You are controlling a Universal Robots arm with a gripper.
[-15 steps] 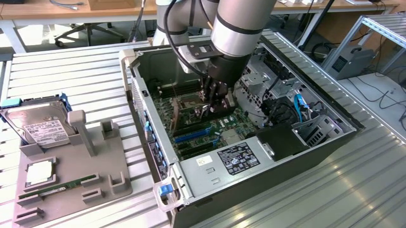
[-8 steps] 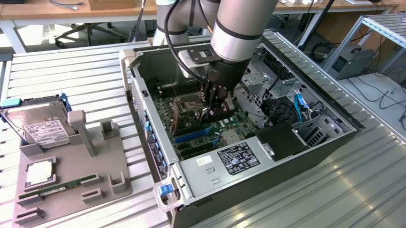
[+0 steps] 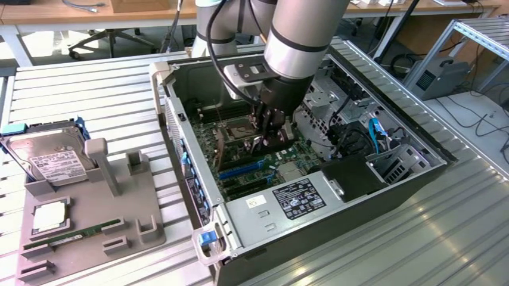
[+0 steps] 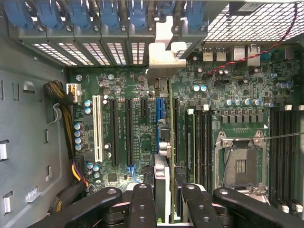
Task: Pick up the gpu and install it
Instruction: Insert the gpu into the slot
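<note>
Exterior view. I see my black two-fingered gripper (image 3: pixel 266 138), carried on the grey arm (image 3: pixel 298 36), lowered into the open black-and-silver computer case (image 3: pixel 413 161), just above the green motherboard (image 3: pixel 238 173). Something thin hangs between its fingers, edge-on and hard to read from here. On the exterior view's left, the grey moulded parts tray (image 3: pixel 147 232) holds a boxy silver hard drive with white label (image 3: pixel 49 158) and a slim green RAM stick (image 3: pixel 75 233); upright posts keep each part at a known pose for pick-up.

Wrist view. The black fingers (image 4: pixel 142 204) are pinching the gpu (image 4: pixel 164 142), a thin dark card seen on edge, running away from the camera. Its pale metal bracket (image 4: pixel 164 57) stands at the rear wall of the case, beside the blue-clipped expansion openings (image 4: pixel 109 19). I judge that the card is held vertical so its lower edge can meet the blue expansion slot (image 4: pixel 159 111); whether it is already seated I cannot tell.
</note>
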